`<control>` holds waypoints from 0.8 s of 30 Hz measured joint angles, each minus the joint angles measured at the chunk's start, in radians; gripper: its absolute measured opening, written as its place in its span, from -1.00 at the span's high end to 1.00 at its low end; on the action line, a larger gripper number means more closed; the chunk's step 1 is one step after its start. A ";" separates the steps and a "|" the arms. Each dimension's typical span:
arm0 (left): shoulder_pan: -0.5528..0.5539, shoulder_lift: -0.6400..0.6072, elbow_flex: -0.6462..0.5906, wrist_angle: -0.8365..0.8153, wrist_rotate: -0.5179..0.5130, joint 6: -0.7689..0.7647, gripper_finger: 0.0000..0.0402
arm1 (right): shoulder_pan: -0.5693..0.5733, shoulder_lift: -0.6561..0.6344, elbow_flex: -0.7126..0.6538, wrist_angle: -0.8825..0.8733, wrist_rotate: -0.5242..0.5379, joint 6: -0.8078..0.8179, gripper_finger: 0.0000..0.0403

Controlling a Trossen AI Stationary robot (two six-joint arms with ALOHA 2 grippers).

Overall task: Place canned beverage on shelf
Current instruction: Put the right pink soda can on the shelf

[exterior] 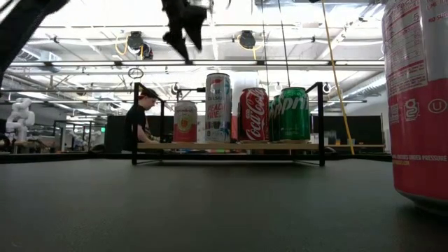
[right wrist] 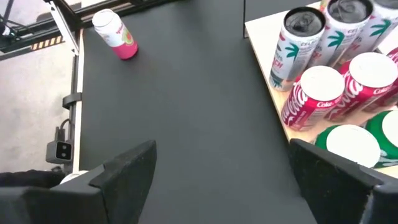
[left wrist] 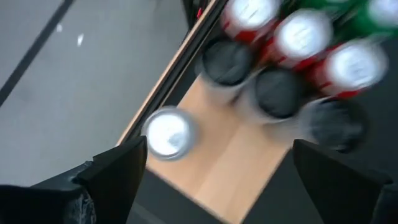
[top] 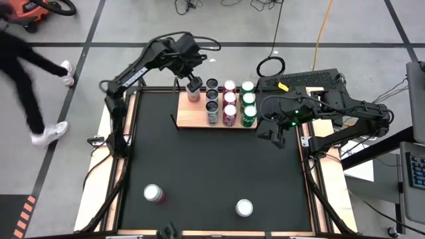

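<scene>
Hovering above the far left end of the shelf, the left gripper hangs with its fingers spread wide and nothing between them. Directly under it stands a pink can with a silver top, upright on the board and alone in the leftmost row, apart from the other cans.

The shelf is a flat, light-brown wooden board with black brackets at its ends, at the far edge of the black mat. On it stand three rows of three: tall dark-topped cans, red cola cans and green soda cans.

Beside the right end of the shelf, the right gripper hangs over the mat, fingers apart and holding nothing.

Two more pink cans stand upright on the near part of the mat, one to the left and one to the right.
</scene>
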 joint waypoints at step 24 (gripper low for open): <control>-0.533 -0.235 0.000 -0.092 -0.076 -0.381 -0.97 | 0.001 -0.045 0.000 -0.007 -0.033 -0.099 -0.68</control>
